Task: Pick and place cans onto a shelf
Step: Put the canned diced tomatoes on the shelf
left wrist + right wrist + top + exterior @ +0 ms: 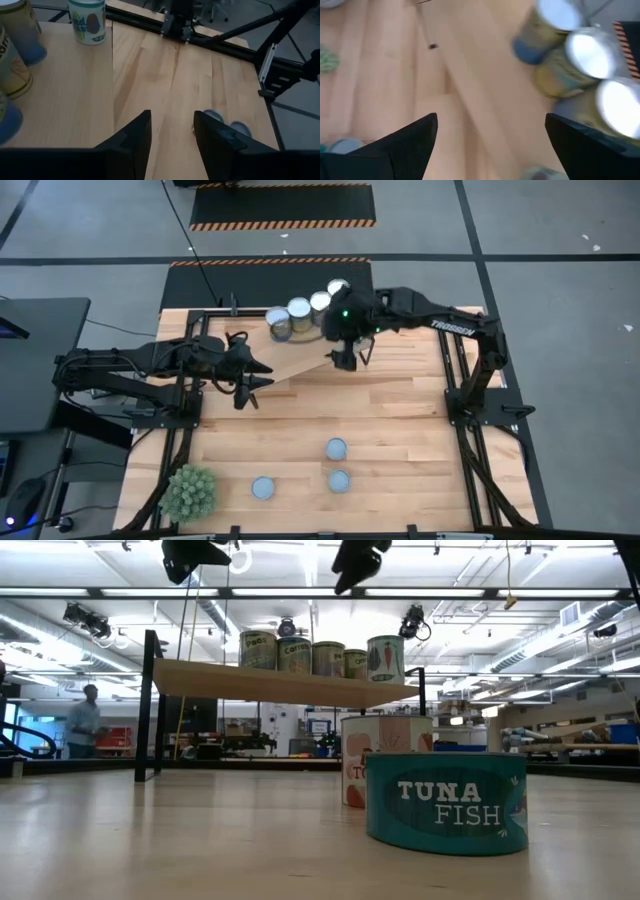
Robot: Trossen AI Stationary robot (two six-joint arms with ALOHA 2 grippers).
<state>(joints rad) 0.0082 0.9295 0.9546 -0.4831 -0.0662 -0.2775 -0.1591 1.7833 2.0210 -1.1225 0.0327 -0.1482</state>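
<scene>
Several cans (299, 313) stand in a row on the tilted light-wood shelf (290, 358) at the table's far side; the low view shows them upright on the plank (315, 655). Three flat cans rest on the tabletop at the near side (336, 448), (339, 480), (263, 488); one reads TUNA FISH (445, 802). My right gripper (350, 358) hovers open over the shelf's right end, just in front of the row (590, 50), holding nothing. My left gripper (250, 385) hangs partly open at the shelf's left end, nothing between its fingers (135, 145).
A spiky green plant (190, 492) sits at the near left corner. Black frame rails (460, 380) run along the table's left and right sides. The middle of the tabletop (380, 405) is bare wood. A person (85, 720) stands in the room beyond.
</scene>
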